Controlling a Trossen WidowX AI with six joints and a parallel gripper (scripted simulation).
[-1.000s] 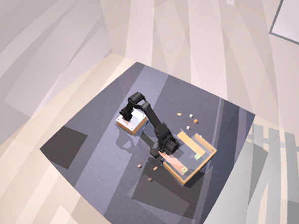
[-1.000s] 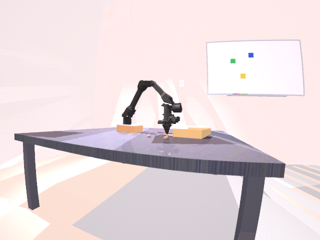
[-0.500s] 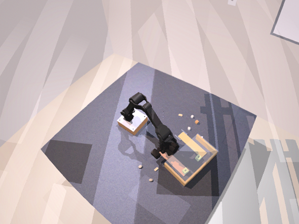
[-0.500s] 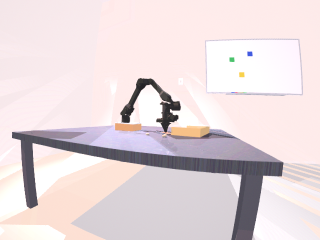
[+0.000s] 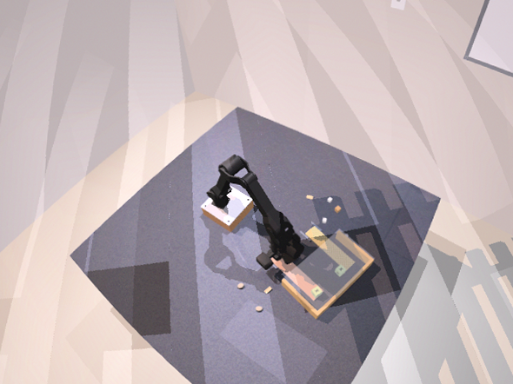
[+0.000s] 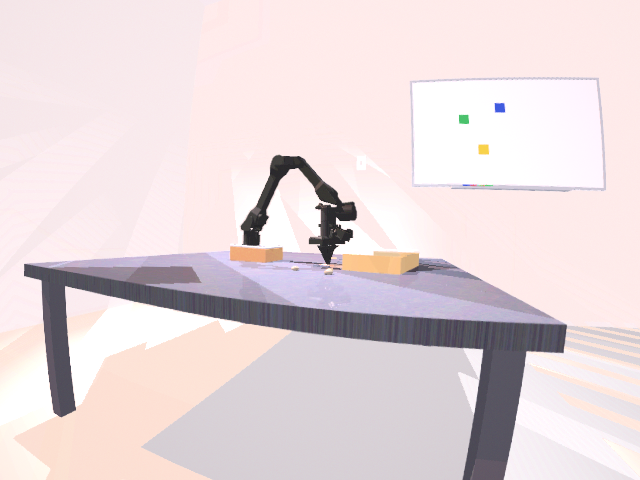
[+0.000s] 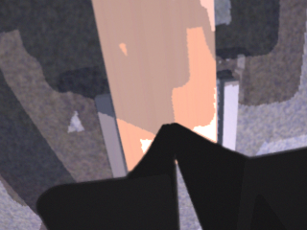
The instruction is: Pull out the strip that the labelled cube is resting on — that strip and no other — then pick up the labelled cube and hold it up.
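Observation:
A salmon strip (image 5: 306,283) (image 7: 139,72) runs from inside the wooden-walled tray (image 5: 300,298) (image 6: 372,263) out through its open side. A pale green cube (image 5: 316,291) with a dark mark sits on its inner end. A yellow strip (image 5: 316,235) lies apart from it, with a second marked pale green cube (image 5: 341,269) at its inner end. The marks are too small to read. My gripper (image 6: 327,262) (image 7: 170,130) is shut and empty, pointing down at the salmon strip's outer end. Contact with the strip cannot be told. The fingertips are hidden in the top view.
Light guides (image 7: 230,115) stand on both sides of the salmon strip. Small pebbles (image 5: 258,309) (image 6: 328,271) and a tan block (image 5: 268,289) lie near the tray's open side. Small white and orange blocks (image 5: 337,208) lie beyond the yellow strip. The arm's base box (image 5: 219,218) (image 6: 255,253) stands at the left.

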